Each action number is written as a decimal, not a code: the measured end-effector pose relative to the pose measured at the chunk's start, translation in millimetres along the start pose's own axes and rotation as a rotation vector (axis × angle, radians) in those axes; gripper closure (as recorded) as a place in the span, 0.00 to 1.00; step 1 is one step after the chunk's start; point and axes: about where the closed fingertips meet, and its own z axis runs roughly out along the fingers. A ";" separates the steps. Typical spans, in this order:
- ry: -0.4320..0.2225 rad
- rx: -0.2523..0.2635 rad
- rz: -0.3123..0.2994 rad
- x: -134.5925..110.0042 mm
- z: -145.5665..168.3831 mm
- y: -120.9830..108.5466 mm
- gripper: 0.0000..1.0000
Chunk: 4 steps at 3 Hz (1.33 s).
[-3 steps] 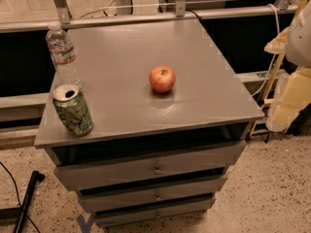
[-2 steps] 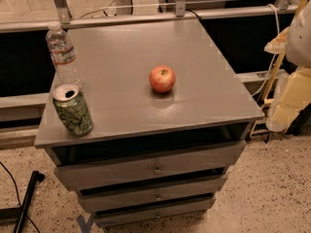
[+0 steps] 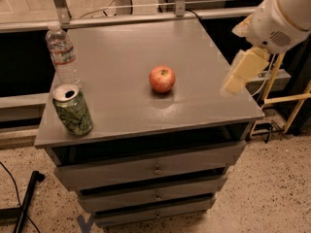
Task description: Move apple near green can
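Camera view takes in a grey drawer cabinet (image 3: 121,47) from above. The apple (image 3: 162,78) sits alone a little right of centre on its top, stem dimple up. The green can (image 3: 73,109) stands upright near the front left corner, well apart from the apple, with a clear water bottle (image 3: 61,52) just behind it at the left edge. The gripper (image 3: 241,72) hangs at the right of the frame, over the cabinet's right edge, to the right of the apple and not touching it. The claw is wide open. I judge this to be the approach step: nothing is grasped and the apple has not been brought to the can. The next move calls for bringing the gripper over the apple, lowering and closing around it, then carrying it toward the lower left and setting it down beside the can without tipping the can or the bottle. The bottle's label shows a reddish band and the can a green pattern, but no writing is readable on either.
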 end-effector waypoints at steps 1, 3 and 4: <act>-0.122 0.004 0.031 -34.7 32.0 -34.6 0.00; -0.193 -0.043 0.049 -61.3 70.1 -58.3 0.00; -0.231 -0.110 0.039 -79.5 94.5 -43.7 0.00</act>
